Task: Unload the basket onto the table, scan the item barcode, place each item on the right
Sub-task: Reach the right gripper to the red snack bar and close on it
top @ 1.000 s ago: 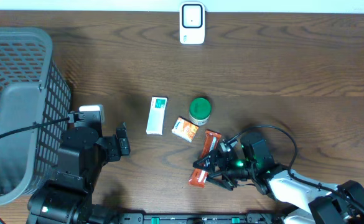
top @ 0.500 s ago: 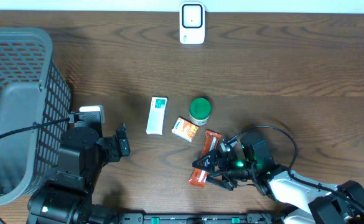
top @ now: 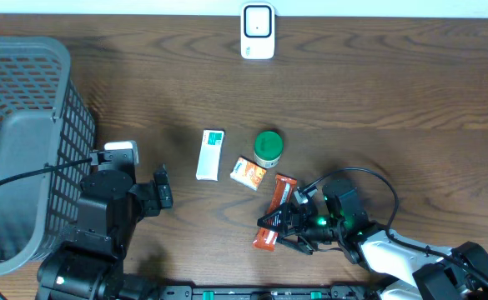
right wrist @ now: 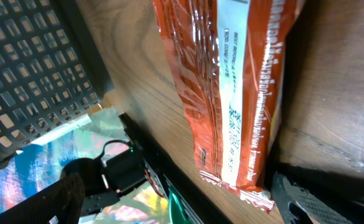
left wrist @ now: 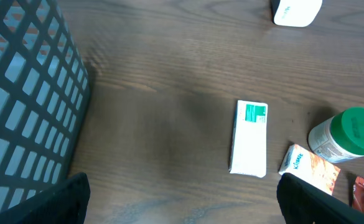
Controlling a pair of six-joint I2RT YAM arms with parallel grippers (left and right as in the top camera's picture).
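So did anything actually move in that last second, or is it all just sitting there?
Barely. The right gripper stayed over the orange snack packet, which lies between its open jaws, not gripped. Nothing was picked up or released. The packet, white box, green-lidded jar, small orange carton, scanner, basket and left gripper stayed put.

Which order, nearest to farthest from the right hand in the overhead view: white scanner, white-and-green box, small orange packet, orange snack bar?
1. orange snack bar, right at the right hand
2. small orange packet, just beyond the bar
3. white-and-green box, farther left
4. white scanner, far edge, top centre
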